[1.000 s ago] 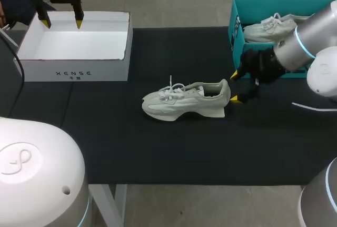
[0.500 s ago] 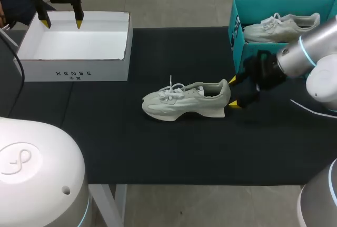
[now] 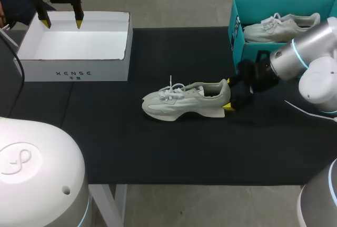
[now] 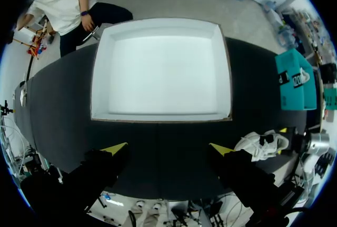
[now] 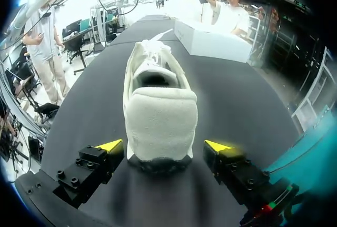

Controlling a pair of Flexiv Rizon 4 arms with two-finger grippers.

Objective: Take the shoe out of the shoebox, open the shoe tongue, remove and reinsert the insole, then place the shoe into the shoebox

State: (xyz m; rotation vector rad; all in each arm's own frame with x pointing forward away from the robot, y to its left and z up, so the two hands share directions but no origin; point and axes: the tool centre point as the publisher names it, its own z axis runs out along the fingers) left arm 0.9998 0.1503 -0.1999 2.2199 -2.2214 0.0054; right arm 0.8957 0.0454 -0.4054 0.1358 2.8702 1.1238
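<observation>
Shoe (image 5: 159, 112) heel-first between the parted right gripper (image 5: 164, 146) fingers — touching neither.

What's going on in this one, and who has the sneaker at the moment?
Nothing holds it yet. The pale grey sneaker stands upright on the black table mat, outside the teal shoebox, where a second matching sneaker lies. The right gripper sits at the sneaker's heel, with an open finger on either side and neither clamping. The left gripper hangs open over the white box at the far left, touching nothing.
</observation>
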